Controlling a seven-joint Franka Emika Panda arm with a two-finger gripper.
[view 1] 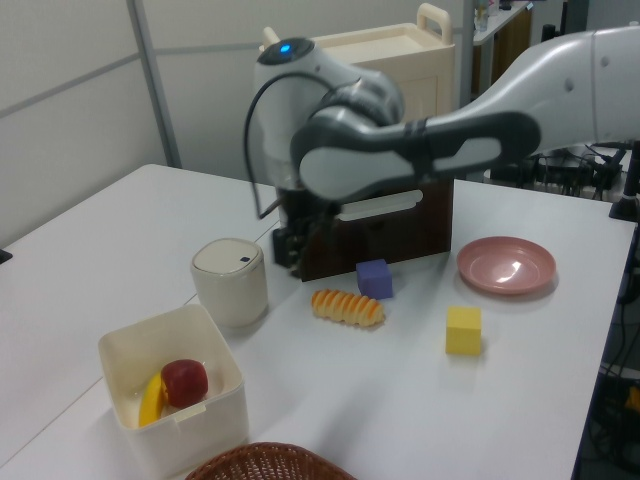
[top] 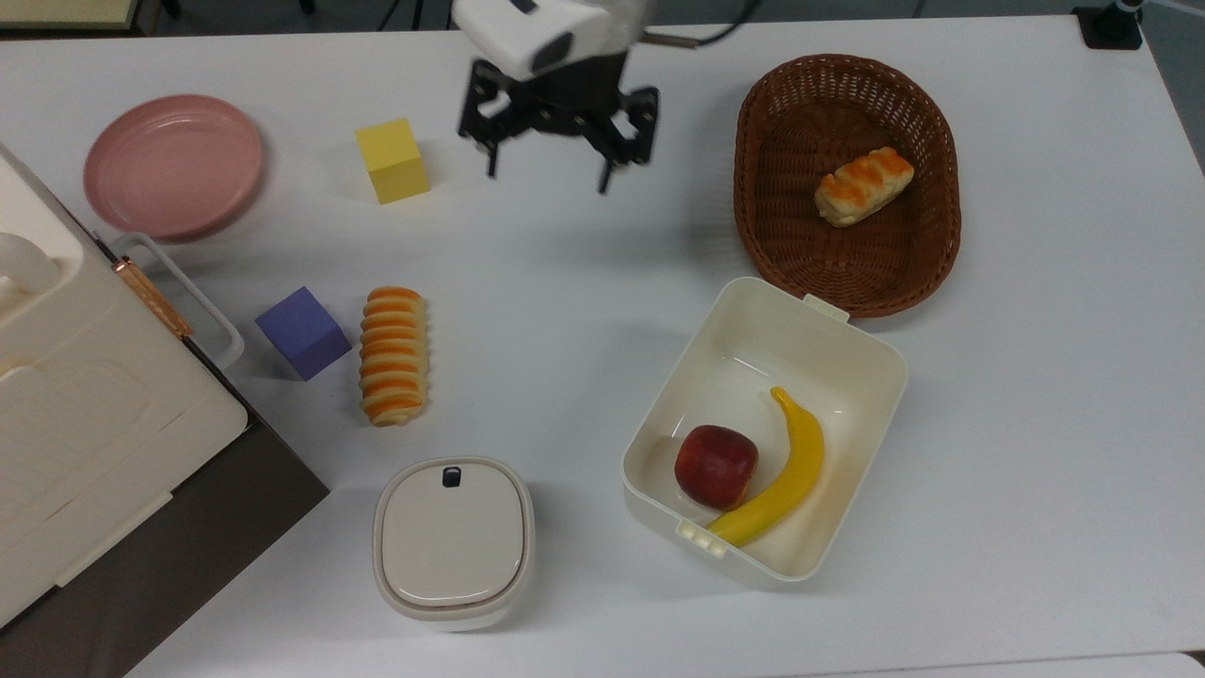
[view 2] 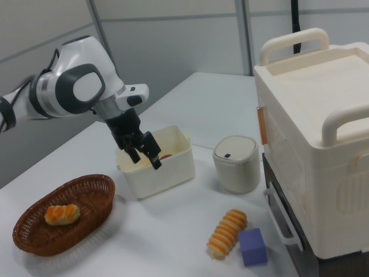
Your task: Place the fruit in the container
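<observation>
Apple: you find the apple (top: 716, 465) on the floor of the tub (top: 852, 331), in the lower right of the top view. It sits in the tub's lower left part, touching the banana (top: 778, 473) that curves round its right side. In the left view it (view 1: 184, 382) shows low in the tub (view 1: 213, 415), at the lower left of the frame.

Tub: the open cream tub stands on the table (top: 1036, 377) just below the wicker basket (top: 927, 273), nearly touching the basket's rim. Its deep walls are likely why the round apple stays put and cannot roll off.

Claw: the gripper (top: 551, 169) is at the upper middle of the top view, well apart from the tub and near the yellow cube (top: 392, 160). Its two fingers are spread wide and hold nothing. In the right view it (view 2: 147, 157) hangs in front of the tub (view 2: 167, 173), fingers apart and empty.

Progress: judging by how things lie, your task looks done, since the apple rests inside the tub with nothing gripping it.

Risk: little that you need to guard against; the claw is high and away from the tub, so it seems unlikely to knock it.

Other things: a bread roll (top: 863, 185) lies in the basket, a lidded box (top: 453, 541) sits to the tub's left.
</observation>
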